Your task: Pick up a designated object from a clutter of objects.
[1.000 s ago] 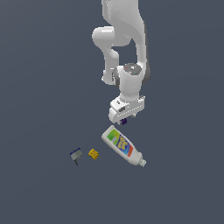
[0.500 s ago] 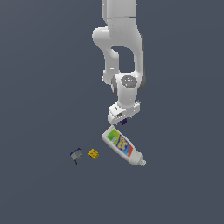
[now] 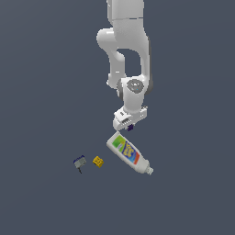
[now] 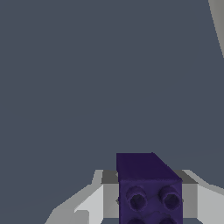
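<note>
The tiny dark purple block [image 4: 146, 188] sits between my fingers in the wrist view, filling the gap between the pads. In the exterior view it shows as a small purple speck [image 3: 131, 127] under my gripper [image 3: 128, 125], which is shut on it and holds it still on the surface. The white bottle with a colourful label [image 3: 128, 152] lies on its side just below the gripper. The tiny yellow block [image 3: 97, 161] and the small grey-and-blue item [image 3: 80, 162] lie to the exterior view's left of the bottle.
The surface is a plain dark grey floor [image 3: 46, 92]. The white arm [image 3: 128, 55] rises above the gripper. A pale edge [image 4: 217, 17] shows at a corner of the wrist view.
The gripper has not yet risen with the purple block. The bottle, yellow block and grey-and-blue item have not moved.
</note>
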You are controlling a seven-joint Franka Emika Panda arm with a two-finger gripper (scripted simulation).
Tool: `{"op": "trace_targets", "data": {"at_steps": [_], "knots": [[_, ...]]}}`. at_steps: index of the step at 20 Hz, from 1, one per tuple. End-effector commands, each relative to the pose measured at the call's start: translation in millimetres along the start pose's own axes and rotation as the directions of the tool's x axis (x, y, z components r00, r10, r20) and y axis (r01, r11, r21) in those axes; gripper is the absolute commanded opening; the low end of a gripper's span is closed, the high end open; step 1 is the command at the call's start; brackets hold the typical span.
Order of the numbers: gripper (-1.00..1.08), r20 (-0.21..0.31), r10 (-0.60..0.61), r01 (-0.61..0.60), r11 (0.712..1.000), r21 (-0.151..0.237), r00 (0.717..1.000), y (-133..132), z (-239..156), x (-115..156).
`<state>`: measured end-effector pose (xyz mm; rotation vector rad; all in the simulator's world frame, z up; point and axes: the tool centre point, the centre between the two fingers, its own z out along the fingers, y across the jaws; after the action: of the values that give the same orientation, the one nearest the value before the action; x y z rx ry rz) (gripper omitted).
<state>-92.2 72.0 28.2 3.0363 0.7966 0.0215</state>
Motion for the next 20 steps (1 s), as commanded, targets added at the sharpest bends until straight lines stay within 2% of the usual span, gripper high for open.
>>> {"op": "trace_targets", "data": {"at_steps": [1,11,20], "knots": [[-1.0,0.013,-0.001,0.001,1.0,0.005,1.0,-1.2,5.9,-4.2],[-1.0,0.012,-0.001,0.001,1.0,0.005,1.0,5.0,-6.0,-2.5],[-1.0,0.012,-0.002,0.002,1.0,0.006,1.0,29.3,-52.9,4.1]]}}
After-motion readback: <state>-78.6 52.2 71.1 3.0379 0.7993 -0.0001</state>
